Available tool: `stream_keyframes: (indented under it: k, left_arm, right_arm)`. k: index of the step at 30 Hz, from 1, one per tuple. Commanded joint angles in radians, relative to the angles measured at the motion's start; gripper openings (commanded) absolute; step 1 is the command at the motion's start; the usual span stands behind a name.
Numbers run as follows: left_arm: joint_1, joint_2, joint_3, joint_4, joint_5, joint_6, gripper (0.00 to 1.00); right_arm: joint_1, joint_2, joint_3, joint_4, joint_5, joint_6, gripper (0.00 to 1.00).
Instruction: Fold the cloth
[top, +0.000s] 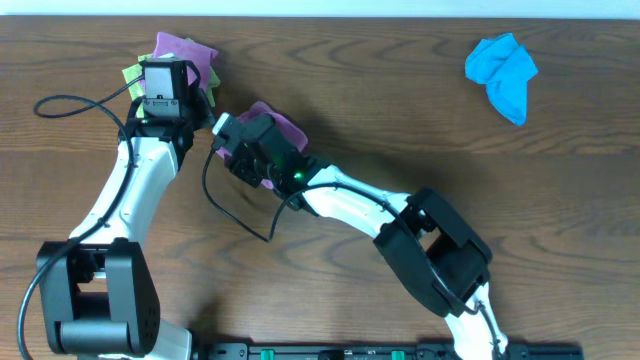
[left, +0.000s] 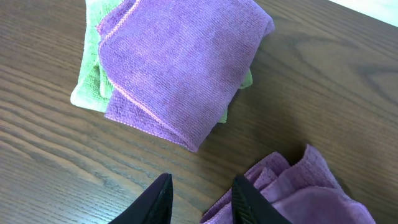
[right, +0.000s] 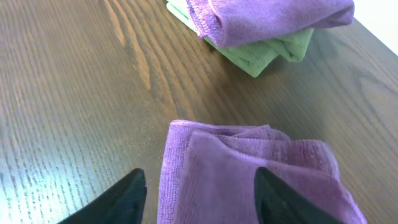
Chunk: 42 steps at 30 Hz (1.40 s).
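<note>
A loosely folded purple cloth (top: 283, 124) lies on the wooden table, mostly under my right gripper (top: 240, 140). In the right wrist view the cloth (right: 249, 174) sits between my right gripper's (right: 202, 196) half-open fingers. My left gripper (top: 195, 100) is open and empty. In the left wrist view, one finger of the left gripper (left: 202, 199) is at the edge of that same purple cloth (left: 305, 193).
A folded purple cloth (top: 180, 50) on a green cloth (top: 131, 75) forms a stack at the back left, also in the left wrist view (left: 180, 62) and the right wrist view (right: 267, 15). A crumpled blue cloth (top: 503, 72) lies at the back right.
</note>
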Motion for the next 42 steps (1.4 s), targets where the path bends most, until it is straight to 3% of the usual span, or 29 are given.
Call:
stream_keyframes:
  k: [1,5,17,22,31,34,42]
  left_arm:
    - [-0.01,-0.017,0.015,-0.003,0.008,0.008,0.33]
    - [-0.01,-0.019,0.015,-0.003,0.008,0.008,0.39]
    - [-0.009,-0.104,0.015,-0.018,0.006,-0.012,0.72]
    - [0.003,-0.12,0.015,-0.074,0.012,-0.07,0.76]
    - [0.047,-0.127,0.015,-0.15,0.209,-0.164,0.92]
    - [0.054,-0.126,0.014,-0.167,0.275,-0.174,0.98]
    - [0.053,-0.111,0.01,-0.237,0.364,-0.241,0.95]
  right_arm:
    - [0.04,-0.008,0.021,0.001,-0.028,-0.003,0.67]
    - [0.044,-0.034,0.021,-0.077,-0.001,0.014,0.99]
    - [0.007,-0.182,0.021,-0.357,0.103,0.095,0.99]
    - [-0.042,-0.261,0.021,-0.517,0.102,0.129,0.99]
    - [-0.173,-0.478,0.006,-0.824,0.073,0.174,0.99]
    - [-0.22,-0.605,-0.062,-0.841,0.063,0.195,0.99]
    - [-0.412,-1.052,-0.463,-0.792,-0.031,0.288,0.99]
